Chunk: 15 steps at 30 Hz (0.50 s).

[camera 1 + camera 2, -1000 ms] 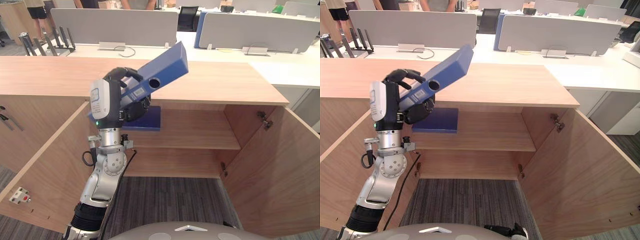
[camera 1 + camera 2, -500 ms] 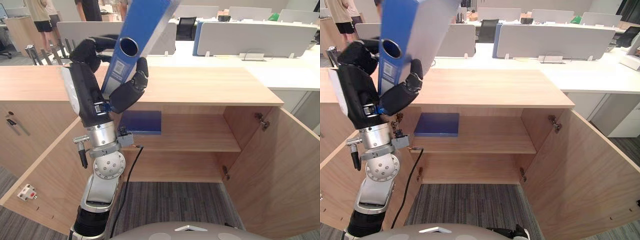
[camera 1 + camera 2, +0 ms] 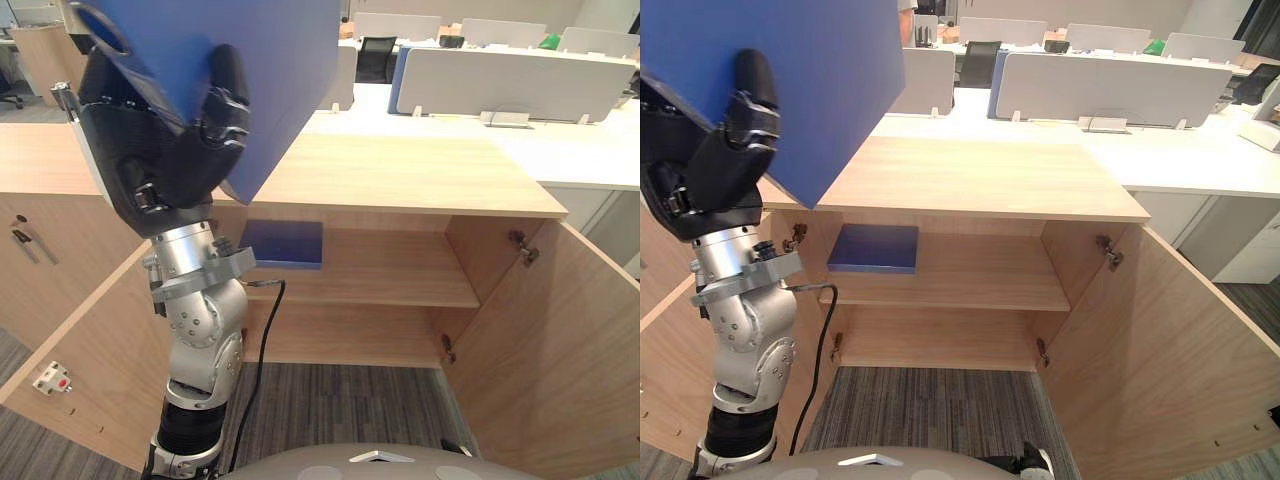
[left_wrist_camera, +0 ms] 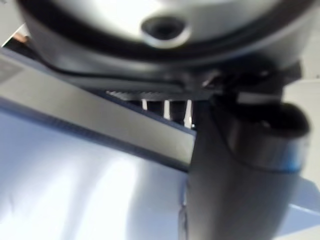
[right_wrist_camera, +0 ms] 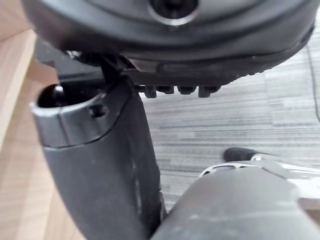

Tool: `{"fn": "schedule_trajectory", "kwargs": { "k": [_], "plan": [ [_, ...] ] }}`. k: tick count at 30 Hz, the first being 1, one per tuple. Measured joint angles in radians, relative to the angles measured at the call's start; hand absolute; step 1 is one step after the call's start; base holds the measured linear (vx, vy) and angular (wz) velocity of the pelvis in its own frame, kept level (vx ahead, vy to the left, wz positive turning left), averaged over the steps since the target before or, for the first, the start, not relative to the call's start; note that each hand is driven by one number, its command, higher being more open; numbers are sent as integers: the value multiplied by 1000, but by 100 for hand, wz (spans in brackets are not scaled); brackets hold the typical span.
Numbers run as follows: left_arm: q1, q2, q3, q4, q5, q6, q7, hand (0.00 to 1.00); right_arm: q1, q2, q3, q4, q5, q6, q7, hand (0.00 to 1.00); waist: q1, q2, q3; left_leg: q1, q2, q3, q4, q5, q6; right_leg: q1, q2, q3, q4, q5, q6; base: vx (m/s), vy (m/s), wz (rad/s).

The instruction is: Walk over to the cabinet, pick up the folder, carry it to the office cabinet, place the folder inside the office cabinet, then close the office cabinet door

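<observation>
Left hand [image 3: 165,150] clenched on the blue folder [image 3: 275,80], thumb across its cover, holding it raised above the left end of the office cabinet [image 3: 420,180] (both doors stand open). A flat blue item [image 3: 285,243] lies at the left end of the cabinet's upper shelf. Right hand [image 5: 100,165] shows over grey carpet [image 5: 240,115]; its grasp cannot be told.

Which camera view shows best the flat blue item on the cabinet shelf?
The right eye view: the flat blue item lies whole on the shelf, clear of the left hand gripping the folder. In the left eye view that arm's wrist hides its left edge.
</observation>
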Motion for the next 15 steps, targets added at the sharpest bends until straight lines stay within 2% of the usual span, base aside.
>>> {"fn": "schedule_trajectory", "kwargs": {
  "k": [4,6,7,12,15],
  "plan": [
    [0,-26,67,0,-122,-26,-38,0,69,10,43,-376,150,-23,54,100,-5,2,1,0,4,11,2,0,0,-11,4,12,2,0,-3,2,2,-8],
    [0,-26,74,0,-148,-42,-58,0,69,21,43,-489,217,-43,69,100,-4,2,1,0,4,12,2,-1,-1,-12,4,13,3,-2,-6,0,0,0],
    [0,-25,79,0,-170,-51,-80,0,69,24,43,-546,296,-65,89,100,0,2,1,-1,3,12,2,-1,-1,-13,4,13,3,-2,-6,0,0,0],
    [0,-27,113,0,-270,-73,-148,0,67,26,49,-673,603,-124,180,100,-1,2,1,-1,3,12,3,-3,-3,-13,4,13,-1,-2,-6,0,0,0],
    [0,-27,139,0,-300,-73,-167,0,75,30,38,-713,757,-127,212,100,-3,5,4,-2,3,12,3,-4,-4,-14,4,13,-2,-2,-6,0,0,0]
  ]
}}
